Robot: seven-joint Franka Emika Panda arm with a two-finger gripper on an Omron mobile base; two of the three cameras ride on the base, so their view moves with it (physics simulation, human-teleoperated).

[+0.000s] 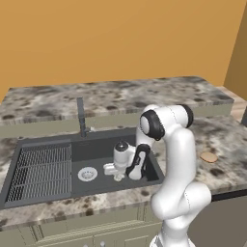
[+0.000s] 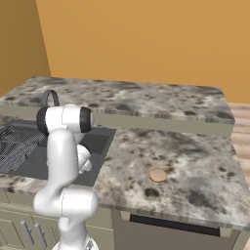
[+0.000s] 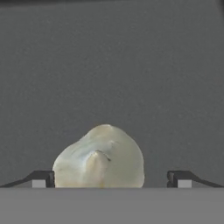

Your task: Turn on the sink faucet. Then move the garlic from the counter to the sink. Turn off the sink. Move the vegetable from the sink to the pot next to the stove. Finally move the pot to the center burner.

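While two-finger gripper [image 3: 111,178] is held wide, small pale off-white lumpy garlic bulb [image 3: 101,158] is seen lower centre, between tips, nearer left tip, ungripped, on large dark-grey sink basin [image 3: 131,65] floor.

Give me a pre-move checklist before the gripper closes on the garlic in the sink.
1. Gripper open: ok.
2. Garlic between the fingertips: ok, with a gap only on the right.
3. Garlic lying on the sink floor: ok.
4. Hand down inside the basin, right of the drain: ok.
5. Faucet water off: cannot tell; no stream is visible.
6. Pot ready by the stove: cannot tell.
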